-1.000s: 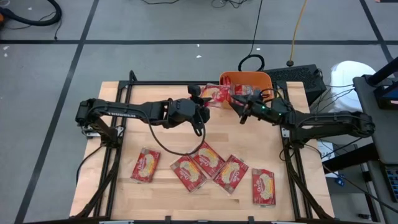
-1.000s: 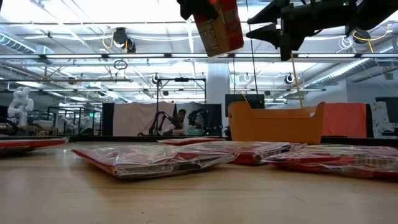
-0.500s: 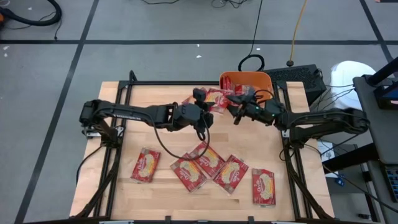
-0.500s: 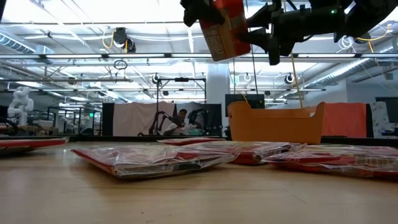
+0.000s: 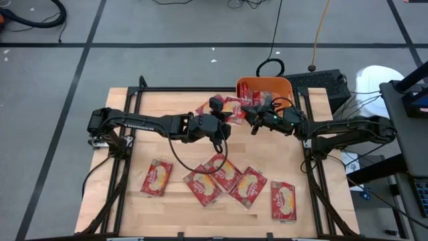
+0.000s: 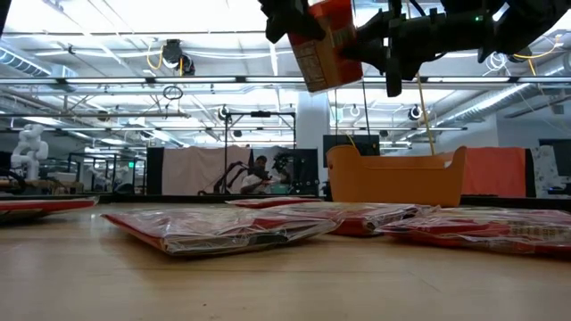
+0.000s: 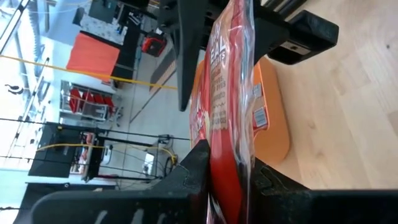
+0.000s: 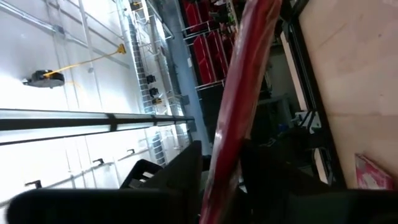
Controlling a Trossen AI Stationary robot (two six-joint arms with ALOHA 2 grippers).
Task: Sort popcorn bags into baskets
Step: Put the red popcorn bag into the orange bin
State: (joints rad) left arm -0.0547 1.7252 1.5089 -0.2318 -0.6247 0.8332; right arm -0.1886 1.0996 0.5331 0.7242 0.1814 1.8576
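One popcorn bag (image 6: pixel 323 43), a flat red packet, hangs high above the table between both grippers, beside the orange basket (image 5: pixel 265 87) at the table's far edge. My left gripper (image 5: pixel 219 114) is shut on it from the table's left. My right gripper (image 5: pixel 249 115) comes from the right and is still closing on the same bag (image 8: pixel 239 106). Several more popcorn bags (image 5: pixel 224 171) lie flat on the table near its front edge. My left gripper pinches the bag's near end (image 7: pixel 229 163) between its two fingers, coming roughly level from the table's left. The bag stands on edge, lifted clear of the table, and reaches away from the fingers toward the basket. My right gripper is closing on the bag's flat faces (image 8: pixel 219 167) with its two fingers, at the end away from my left gripper. It comes roughly level from the table's right. The bag shows edge-on between the fingers, clear of the table.
The orange basket (image 6: pixel 395 176) stands on the table's far right part, below and behind the held bag. One more red packet (image 5: pixel 203 107) lies on the table under my left arm. Black frame rails (image 5: pixel 127 144) run along the table's left and right sides.
My right gripper has moved toward the table's left to the held bag and is closing on it. My left gripper has carried the bag a little toward the right, still lifted high.
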